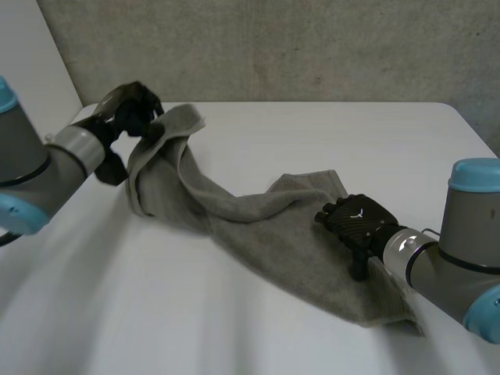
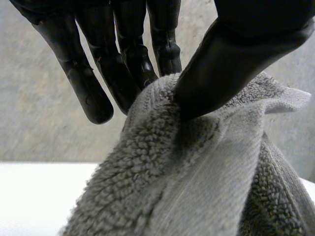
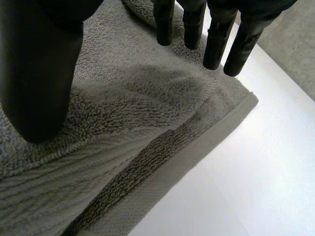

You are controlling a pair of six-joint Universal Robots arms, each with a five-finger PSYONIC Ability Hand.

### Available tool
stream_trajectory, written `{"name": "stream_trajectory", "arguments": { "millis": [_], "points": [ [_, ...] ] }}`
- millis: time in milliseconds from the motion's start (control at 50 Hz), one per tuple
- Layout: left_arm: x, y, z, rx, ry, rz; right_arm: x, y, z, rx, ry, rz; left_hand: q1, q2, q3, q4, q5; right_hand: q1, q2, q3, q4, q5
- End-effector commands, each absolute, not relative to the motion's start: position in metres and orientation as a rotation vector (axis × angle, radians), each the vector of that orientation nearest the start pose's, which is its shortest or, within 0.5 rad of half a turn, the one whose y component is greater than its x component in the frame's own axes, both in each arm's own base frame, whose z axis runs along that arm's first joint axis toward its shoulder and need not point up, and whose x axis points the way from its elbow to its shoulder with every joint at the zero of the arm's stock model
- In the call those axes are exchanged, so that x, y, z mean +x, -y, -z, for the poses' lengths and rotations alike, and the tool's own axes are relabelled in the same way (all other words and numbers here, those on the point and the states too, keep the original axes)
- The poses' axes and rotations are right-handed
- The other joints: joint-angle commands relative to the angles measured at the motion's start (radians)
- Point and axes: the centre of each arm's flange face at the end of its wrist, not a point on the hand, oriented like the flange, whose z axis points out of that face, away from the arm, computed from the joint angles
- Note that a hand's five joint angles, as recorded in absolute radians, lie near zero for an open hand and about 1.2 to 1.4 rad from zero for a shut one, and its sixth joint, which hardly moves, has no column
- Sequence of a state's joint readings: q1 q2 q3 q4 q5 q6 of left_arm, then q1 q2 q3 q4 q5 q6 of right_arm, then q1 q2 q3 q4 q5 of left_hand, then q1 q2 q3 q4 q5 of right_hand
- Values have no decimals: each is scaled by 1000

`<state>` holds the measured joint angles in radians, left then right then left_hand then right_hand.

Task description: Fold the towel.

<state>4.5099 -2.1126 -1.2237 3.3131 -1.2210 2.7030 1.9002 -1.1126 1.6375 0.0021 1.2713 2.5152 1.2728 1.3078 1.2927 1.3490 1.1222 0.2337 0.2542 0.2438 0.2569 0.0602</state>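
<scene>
The fingers (image 2: 130, 69) of the left hand (image 1: 129, 109) and its thumb (image 2: 231, 64) are pressed together on an upper edge of the one grey towel (image 1: 258, 211) — the cloth is pinched between them, while an outer finger stands free beside the fold. The pinched end is raised and hangs in loose folds below the hand, near the far left corner of the one white table (image 1: 312, 133).

The fingers (image 3: 216, 34) of the right hand (image 1: 355, 219) are straight and slightly apart, reaching out over the towel. Its thumb (image 3: 39, 73) rests on the pile, and nothing curls round the cloth. This hand lies palm-down on the towel's near right part, close to a hemmed edge and corner.

From the raised end the towel runs down as a bunched band to the table — there it widens into the flat part under the right hand. The left arm (image 1: 31, 172) and the right arm (image 1: 461, 258), two in all, come in from either side. A grey wall (image 1: 312, 47) stands behind the table.
</scene>
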Motion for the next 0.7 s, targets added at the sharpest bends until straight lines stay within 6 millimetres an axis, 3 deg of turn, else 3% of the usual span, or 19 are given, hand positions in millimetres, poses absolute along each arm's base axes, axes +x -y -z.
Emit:
{"name": "stream_trajectory", "arguments": {
  "millis": [20,100,180,200,220,260,280,320,360,440,600,700],
  "points": [
    [-259,421,-226,-110,1770,-1717,255,256,-146,-1387,-2195,1566,121,86,101,45,97,-49,-69,-59,-72,-50],
    [-258,451,-203,-42,1750,-1813,255,256,-144,-1371,-2200,1555,112,77,92,36,88,-49,-69,-59,-72,-50],
    [-258,462,-182,-21,1765,-1825,256,254,-142,-1366,-2203,1540,-43,-78,-63,-120,-67,-52,-72,-62,-75,-53],
    [-258,465,-174,-23,1778,-1821,256,254,-142,-1366,-2203,1540,-261,-296,-281,-338,-285,-52,-72,-62,-75,-53],
    [-258,465,-174,-23,1778,-1821,256,253,-142,-1367,-2202,1538,-264,-299,-284,-340,-288,-52,-72,-62,-75,-53],
    [-258,466,-162,-43,1815,-1823,256,252,-141,-1367,-2204,1534,-731,-766,-751,-808,-755,-49,-69,-59,-72,-50],
    [-258,466,-162,-43,1815,-1823,256,252,-142,-1367,-2204,1534,-733,-768,-753,-810,-757,-52,-72,-62,-75,-53],
    [-255,464,-156,-73,1856,-1840,256,251,-142,-1367,-2204,1534,-1043,-1078,-1063,-1119,-1067,-52,-72,-62,-75,-53],
    [-250,462,-152,-79,1887,-1840,256,251,-141,-1365,-2205,1533,-1074,-1109,-1094,-1150,-1098,-49,-69,-59,-72,-50],
    [-240,458,-158,-72,1912,-1848,257,251,-141,-1357,-2199,1540,-1077,-1112,-1097,-1153,-1101,-49,-69,-59,-72,-50],
    [-223,432,-192,-65,1928,-1852,257,248,-139,-1362,-2197,1534,-1065,-1100,-1085,-1141,-1089,-49,-69,-59,-72,-50],
    [-222,392,-206,-123,1943,-1775,257,249,-138,-1360,-2194,1548,-1018,-1053,-1038,-1094,-1042,-52,-72,-62,-75,-53]
  ]
}}
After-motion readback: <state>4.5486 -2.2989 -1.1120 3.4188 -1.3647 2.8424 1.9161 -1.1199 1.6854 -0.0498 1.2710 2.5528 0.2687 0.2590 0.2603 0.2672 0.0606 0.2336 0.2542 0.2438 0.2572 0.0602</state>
